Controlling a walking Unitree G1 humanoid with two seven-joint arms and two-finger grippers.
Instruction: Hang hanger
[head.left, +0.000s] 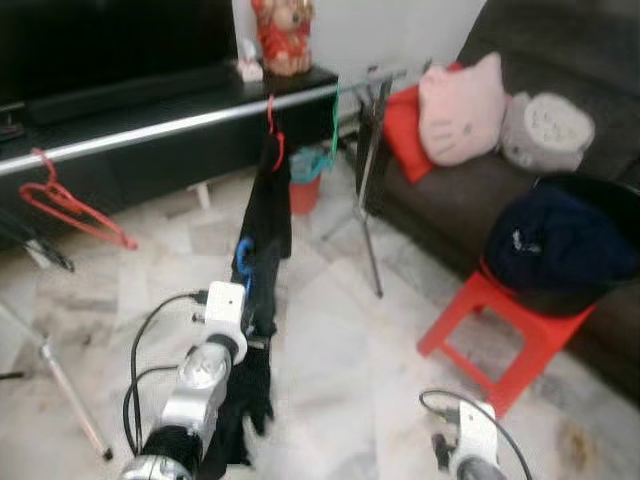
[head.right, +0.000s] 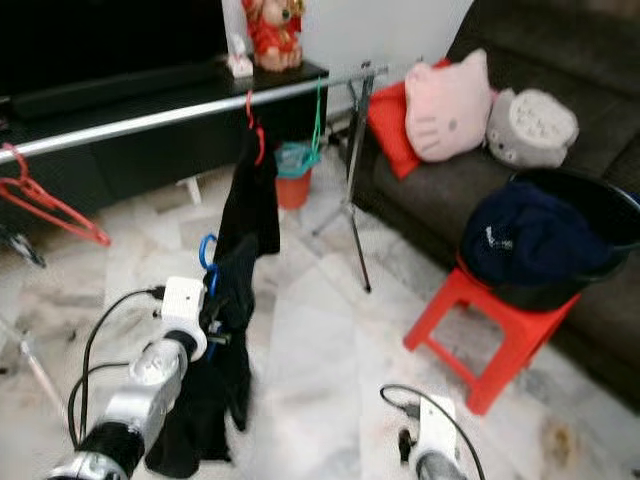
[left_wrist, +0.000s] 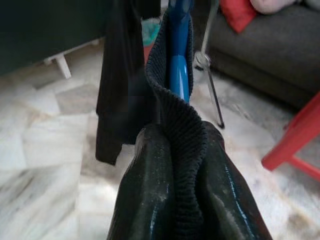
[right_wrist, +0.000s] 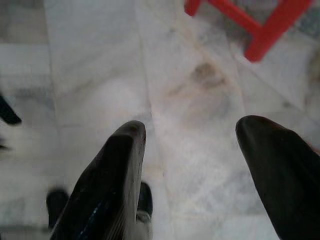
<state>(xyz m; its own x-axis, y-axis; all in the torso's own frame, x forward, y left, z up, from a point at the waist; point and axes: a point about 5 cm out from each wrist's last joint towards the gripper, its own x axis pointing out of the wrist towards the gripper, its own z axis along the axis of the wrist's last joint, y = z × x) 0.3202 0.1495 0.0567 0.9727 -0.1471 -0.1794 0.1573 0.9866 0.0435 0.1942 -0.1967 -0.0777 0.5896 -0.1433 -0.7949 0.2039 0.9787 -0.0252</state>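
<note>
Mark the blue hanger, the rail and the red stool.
blue hanger (left_wrist: 178, 75): left wrist view, its blue neck inside the dark knit collar.
rail (head.right: 150, 121): right eye view, bare stretch of the metal bar.
red stool (head.left: 520, 330): left eye view, its seat's front edge.

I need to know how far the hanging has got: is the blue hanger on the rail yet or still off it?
Off. The left tool grips the blue hanger and its black garment below the rail.
</note>
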